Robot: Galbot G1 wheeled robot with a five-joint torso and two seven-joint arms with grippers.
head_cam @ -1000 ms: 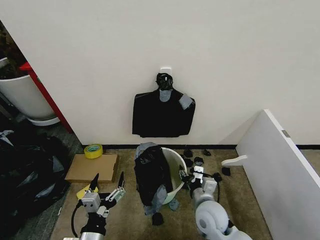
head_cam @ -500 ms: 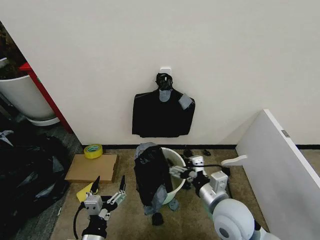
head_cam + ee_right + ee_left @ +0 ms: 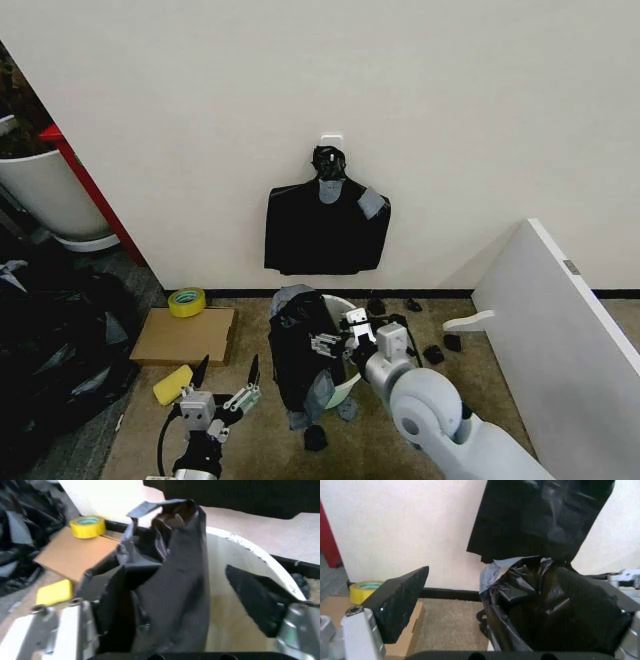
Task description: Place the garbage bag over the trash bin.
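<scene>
Reaching in from where it hung back a second ago, my right gripper point(image 3: 332, 345) is open, straddling the garbage bag point(image 3: 303, 350), glossy, crinkled black, draped over the near-left rim of the cream trash bin point(image 3: 352, 372) by the wall; my left gripper point(image 3: 226, 378) waits open, off to the left

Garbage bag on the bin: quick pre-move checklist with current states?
1. Glossy black plastic garbage bag hangs over one side of the bin rim: ok.
2. Bag spread round the whole rim of the round cream-white trash bin: not ok.
3. Right gripper open at the bag: ok.
4. Left gripper open, apart from the bag: ok.
5. Bin upright: ok.
</scene>
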